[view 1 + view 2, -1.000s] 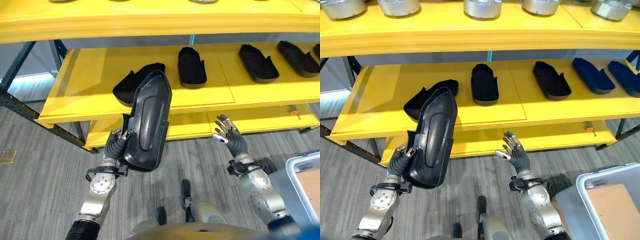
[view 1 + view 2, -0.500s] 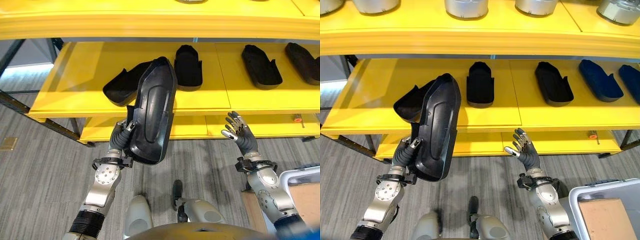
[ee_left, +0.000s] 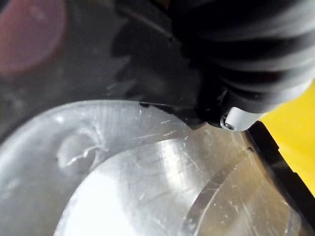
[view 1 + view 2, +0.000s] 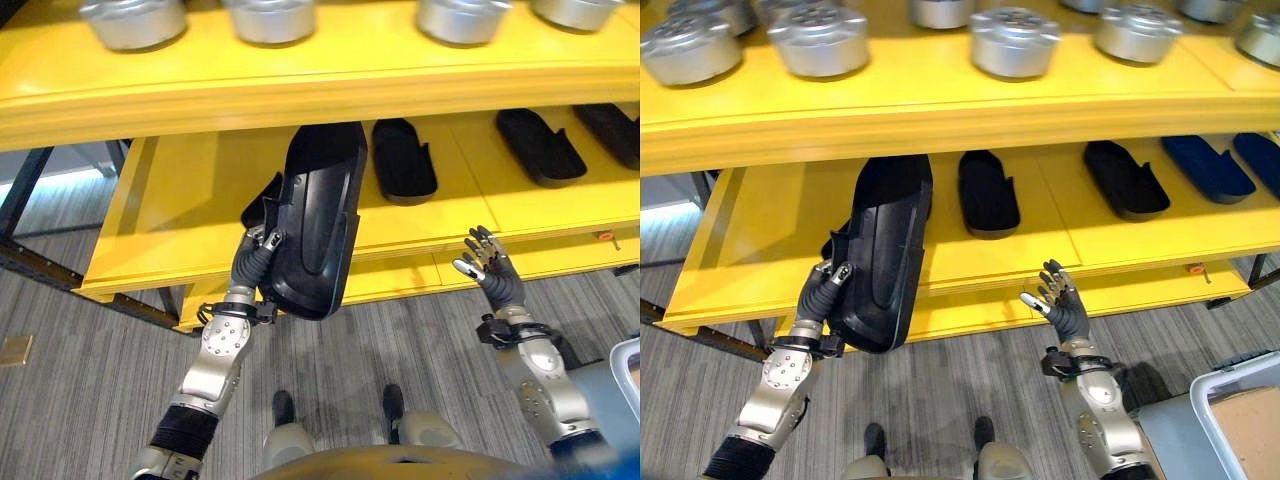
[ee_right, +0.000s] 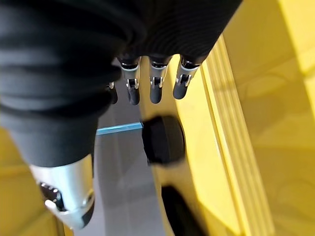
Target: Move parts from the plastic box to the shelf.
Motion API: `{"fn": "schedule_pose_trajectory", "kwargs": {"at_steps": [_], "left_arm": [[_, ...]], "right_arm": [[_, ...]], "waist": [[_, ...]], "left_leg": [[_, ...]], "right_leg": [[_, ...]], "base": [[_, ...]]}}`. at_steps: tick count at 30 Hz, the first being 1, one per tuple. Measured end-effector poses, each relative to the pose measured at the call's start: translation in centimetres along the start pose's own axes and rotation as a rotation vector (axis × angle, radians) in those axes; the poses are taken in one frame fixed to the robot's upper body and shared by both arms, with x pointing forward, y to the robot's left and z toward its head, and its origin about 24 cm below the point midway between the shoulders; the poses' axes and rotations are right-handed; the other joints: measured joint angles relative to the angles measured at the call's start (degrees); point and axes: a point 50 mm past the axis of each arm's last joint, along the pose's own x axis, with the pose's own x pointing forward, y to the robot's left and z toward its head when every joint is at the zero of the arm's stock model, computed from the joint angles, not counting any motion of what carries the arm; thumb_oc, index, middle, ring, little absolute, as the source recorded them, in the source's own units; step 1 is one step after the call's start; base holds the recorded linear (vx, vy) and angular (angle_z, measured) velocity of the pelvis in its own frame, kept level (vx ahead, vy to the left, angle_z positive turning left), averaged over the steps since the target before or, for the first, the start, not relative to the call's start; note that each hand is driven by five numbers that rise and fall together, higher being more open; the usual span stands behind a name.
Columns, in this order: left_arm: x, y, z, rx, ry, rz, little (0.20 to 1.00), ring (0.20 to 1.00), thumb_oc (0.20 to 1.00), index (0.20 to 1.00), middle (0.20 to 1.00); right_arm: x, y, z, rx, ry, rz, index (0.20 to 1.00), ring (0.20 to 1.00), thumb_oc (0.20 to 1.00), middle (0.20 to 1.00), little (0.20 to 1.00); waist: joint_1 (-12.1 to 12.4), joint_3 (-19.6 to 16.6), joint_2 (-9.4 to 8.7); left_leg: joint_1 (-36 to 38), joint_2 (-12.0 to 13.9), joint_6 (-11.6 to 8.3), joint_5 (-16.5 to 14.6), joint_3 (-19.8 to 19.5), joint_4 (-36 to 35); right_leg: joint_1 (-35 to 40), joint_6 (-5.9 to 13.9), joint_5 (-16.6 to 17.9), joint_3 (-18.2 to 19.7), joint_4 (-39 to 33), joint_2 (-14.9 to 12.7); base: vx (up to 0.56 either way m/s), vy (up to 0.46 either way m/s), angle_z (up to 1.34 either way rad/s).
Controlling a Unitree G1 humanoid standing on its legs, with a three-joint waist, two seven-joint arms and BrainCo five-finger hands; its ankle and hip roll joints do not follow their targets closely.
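Holding the black part [image 4: 318, 230] tilted at the yellow shelf [image 4: 150, 215].
My left hand [image 4: 826, 288] clamps its lower end; its long axis points up into the shelf. My right hand [image 4: 1062, 304] hangs open, below the shelf's edge.

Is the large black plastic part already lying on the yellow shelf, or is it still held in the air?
Held in the air. The large black plastic part is tilted in the left hand, its top reaching over the yellow middle shelf, its bottom hanging below the shelf edge.
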Motion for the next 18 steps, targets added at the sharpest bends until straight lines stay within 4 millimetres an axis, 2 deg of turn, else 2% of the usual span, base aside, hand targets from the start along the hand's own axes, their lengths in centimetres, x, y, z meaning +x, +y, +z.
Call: {"fn": "schedule_pose_trajectory", "kwargs": {"at_steps": [1, 2, 4, 5, 6, 7, 13, 18], "left_arm": [[0.2, 0.2, 0.2, 0.006, -0.009, 0.006, 0.2, 0.2, 0.2, 0.2, 0.2], [0.5, 0.9, 0.7, 0.022, -0.03, 0.031, 0.2, 0.2, 0.2, 0.2, 0.2], [0.9, 1.3, 1.1, 0.022, -0.051, 0.067, 0.2, 0.2, 0.2, 0.2, 0.2], [0.9, 1.3, 1.2, 0.022, -0.053, 0.07, 0.2, 0.2, 0.2, 0.2, 0.2], [1.0, 1.9, 1.5, 0.021, -0.068, 0.099, 0.2, 0.2, 0.2, 0.2, 0.2], [1.0, 2.2, 1.6, 0.022, -0.075, 0.122, 0.2, 0.2, 0.2, 0.2, 0.2], [0.7, 2.4, 1.4, 0.045, -0.071, 0.136, 0.2, 0.2, 0.2, 0.2, 0.2], [0.5, 3.1, 1.3, 0.057, -0.069, 0.176, 0.2, 0.2, 0.2, 0.2, 0.2]], "right_arm": [[-0.1, 0.3, -0.2, 0.004, 0.008, 0.01, 1.0, 1.0, 1.0, 1.0, 1.0], [0.0, 1.0, -0.5, 0.021, 0.016, 0.027, 1.0, 1.0, 1.0, 1.0, 1.0], [-0.1, 1.3, -0.7, 0.027, 0.023, 0.04, 1.0, 1.0, 1.0, 1.0, 1.0], [-0.1, 1.2, -0.7, 0.027, 0.024, 0.04, 1.0, 1.0, 1.0, 1.0, 1.0], [-0.1, 1.2, -0.8, 0.026, 0.028, 0.039, 1.0, 1.0, 1.0, 1.0, 1.0], [-0.1, 1.1, -0.7, 0.027, 0.023, 0.034, 1.0, 1.0, 1.0, 1.0, 1.0], [-0.1, 0.8, -0.6, 0.022, 0.022, 0.026, 1.0, 1.0, 1.0, 1.0, 1.0], [-0.2, 0.8, -0.6, 0.022, 0.024, 0.026, 1.0, 1.0, 1.0, 1.0, 1.0]], "waist": [[0.09, 0.0, -0.13], [0.86, 0.22, -1.09], [1.5, 0.18, -1.45], [1.54, 0.19, -1.48], [1.78, 0.11, -2.37], [1.88, 0.1, -3.5], [1.69, -0.13, -5.77], [1.74, -0.37, -6.35]], "left_leg": [[-0.01, -1.49, 0.71, -0.43, 0.12, 0.14], [-0.14, -3.49, 1.85, -1.15, 0.87, 0.97], [-0.16, -4.58, 2.55, -1.58, 1.06, 0.84], [-0.16, -4.64, 2.6, -1.61, 1.06, 0.84], [-0.2, -5.23, 2.9, -1.78, 0.94, 0.79], [-0.46, -5.33, 2.78, -1.88, 1.06, 0.73], [-1.33, -4.55, 2.37, -1.75, 1.9, 0.74], [-2.3, -3.8, 1.82, -1.39, 0.76, 0.81]], "right_leg": [[0.15, 0.13, 0.31, 0.07, 0.0, -1.37], [0.25, 1.97, 1.21, 0.63, -0.09, -3.63], [0.23, 3.39, 2.09, 0.65, -0.35, -4.75], [0.23, 3.49, 2.15, 0.65, -0.35, -4.83], [0.35, 4.44, 2.5, 1.3, -0.61, -5.35], [0.42, 4.7, 2.43, 1.29, -1.46, -5.34], [0.47, 4.9, 2.48, 1.05, -4.19, -4.64], [0.44, 5.02, 2.56, -0.2, -4.56, -3.86]], "base": [[0.05, 0.244, 0.04], [0.03, 0.136, 0.03], [0.01, 0.083, 0.01], [0.03, 0.096, 0.07], [0.03, 0.07, 0.03], [0.04, 0.078, -0.02], [0.02, 0.018, -0.09], [0.0, 0.011, 0.1]]}}
